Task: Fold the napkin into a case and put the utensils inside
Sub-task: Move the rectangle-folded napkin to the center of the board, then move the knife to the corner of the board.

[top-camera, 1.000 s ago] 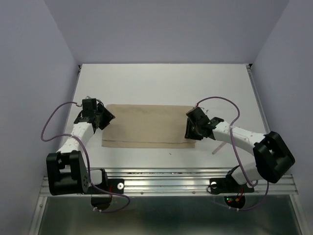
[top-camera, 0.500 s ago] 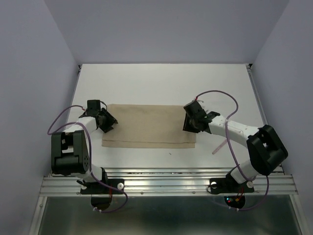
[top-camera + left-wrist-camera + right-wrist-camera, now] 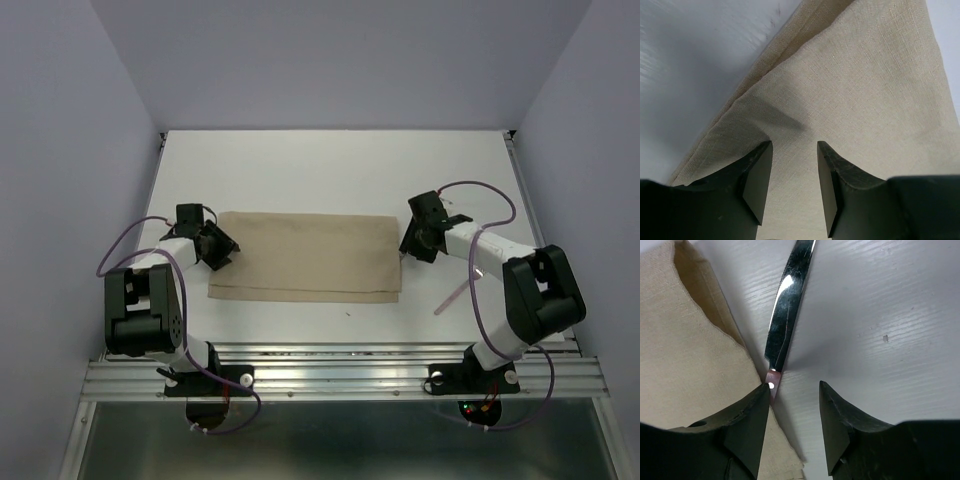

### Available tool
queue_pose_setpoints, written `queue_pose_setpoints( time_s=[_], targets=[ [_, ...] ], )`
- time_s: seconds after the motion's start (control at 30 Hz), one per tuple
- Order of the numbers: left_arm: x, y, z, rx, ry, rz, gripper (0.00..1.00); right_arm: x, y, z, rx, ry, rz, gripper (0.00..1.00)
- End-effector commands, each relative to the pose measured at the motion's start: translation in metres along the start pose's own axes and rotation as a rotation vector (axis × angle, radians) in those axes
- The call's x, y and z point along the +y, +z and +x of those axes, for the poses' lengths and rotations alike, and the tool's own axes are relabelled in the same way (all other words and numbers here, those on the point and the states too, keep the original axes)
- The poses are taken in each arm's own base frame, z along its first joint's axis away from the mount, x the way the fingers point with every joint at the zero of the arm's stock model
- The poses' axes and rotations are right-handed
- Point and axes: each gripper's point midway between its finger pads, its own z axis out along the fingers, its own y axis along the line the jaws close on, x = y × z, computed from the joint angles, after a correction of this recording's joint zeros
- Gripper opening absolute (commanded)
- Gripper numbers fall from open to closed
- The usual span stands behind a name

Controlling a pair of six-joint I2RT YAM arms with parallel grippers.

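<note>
The napkin [image 3: 305, 255] lies flat on the table as a wide beige rectangle of folded layers, with a lower layer showing along its near edge. My left gripper [image 3: 218, 247] is at its left end, open, its jaws apart just above the flat cloth [image 3: 865, 90]. My right gripper [image 3: 413, 243] is just off the napkin's right edge, open over bare table. One of the utensils, a knife [image 3: 787, 305], lies beside the cloth [image 3: 685, 350], and the start of its reddish handle touches a fingertip of my right gripper. A pale pink handle [image 3: 452, 296] pokes out from under the right arm.
The white table [image 3: 330, 170] is walled in by lavender panels on the left, back and right. A metal rail [image 3: 340, 365] with both arm bases runs along the near edge. The right forearm [image 3: 485, 248] stretches across the table right of the napkin.
My right gripper has slid right, off the napkin's right end, and its jaws have widened. The left arm drew its elbow back early on, then held still at the left end.
</note>
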Motion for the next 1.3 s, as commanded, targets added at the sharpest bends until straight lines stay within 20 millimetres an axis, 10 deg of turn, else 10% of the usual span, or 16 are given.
queue_pose_setpoints(
  time_s=[0.0,0.47,1.07,1.27],
  targets=[
    [0.037,0.004,-0.004,0.002,-0.073,-0.118,0.53,0.019,-0.004,-0.008,0.004,-0.008,-0.055,0.50],
    [0.040,0.004,-0.010,-0.012,-0.077,-0.127,0.52,0.019,0.020,0.008,0.062,-0.040,-0.045,0.49],
    [0.036,0.008,-0.012,-0.004,-0.074,-0.115,0.52,0.026,0.005,0.014,0.024,-0.155,0.066,0.48],
    [0.036,0.008,-0.011,0.002,-0.072,-0.114,0.52,0.021,0.011,0.026,0.051,-0.146,0.089,0.24]
  ],
)
